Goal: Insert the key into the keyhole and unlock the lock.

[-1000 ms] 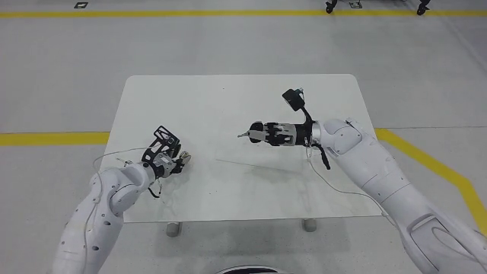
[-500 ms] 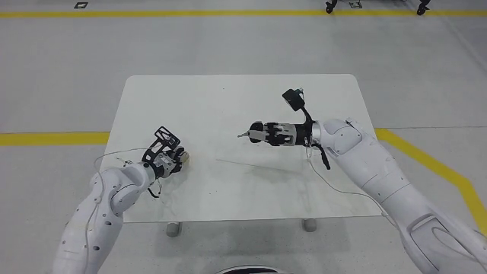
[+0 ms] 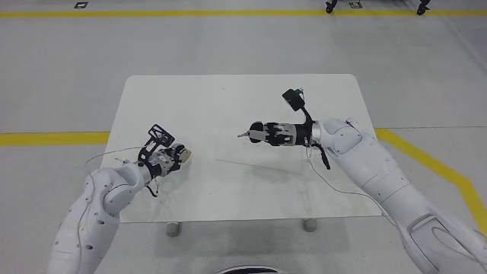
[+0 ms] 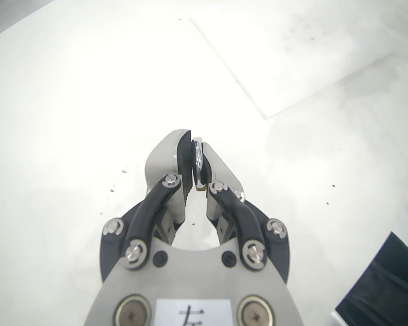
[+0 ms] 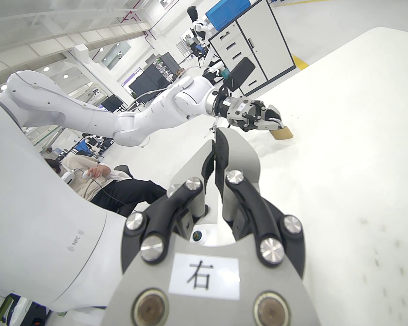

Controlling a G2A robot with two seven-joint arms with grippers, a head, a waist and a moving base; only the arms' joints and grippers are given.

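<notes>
**Top view.** The left gripper (image 3: pixel 176 155) sits over the near-left part of the white surface (image 3: pixel 228 99). Its fingers are closed on the lock (image 3: pixel 185 154), a small brass body just past the tips. The right gripper (image 3: pixel 254 132) hangs above the middle of the surface and points left. Its fingers pinch the key (image 3: pixel 243 133), and the thin blade sticks out toward the lock. Key and lock are well apart, with bare surface between them.

**Left wrist view.** The left gripper (image 4: pixel 194 140) has its fingers (image 4: pixel 161 161) drawn narrow, clamped on the lock's silver shackle (image 4: pixel 198 162). A sliver of brass shows just beneath the shackle, between the pads. The rest of the lock body is hidden under the fingers.

**Right wrist view.** The right gripper (image 5: pixel 217 142) has its fingers (image 5: pixel 239 161) pressed almost together, with only a slit between the pads. Farther off, the left gripper (image 5: pixel 277 120) angles down toward the surface (image 5: pixel 343 171). The brass lock (image 5: pixel 283 133) hangs at its tips, low against the surface. I cannot tell whether the lock body actually rests there.
</notes>
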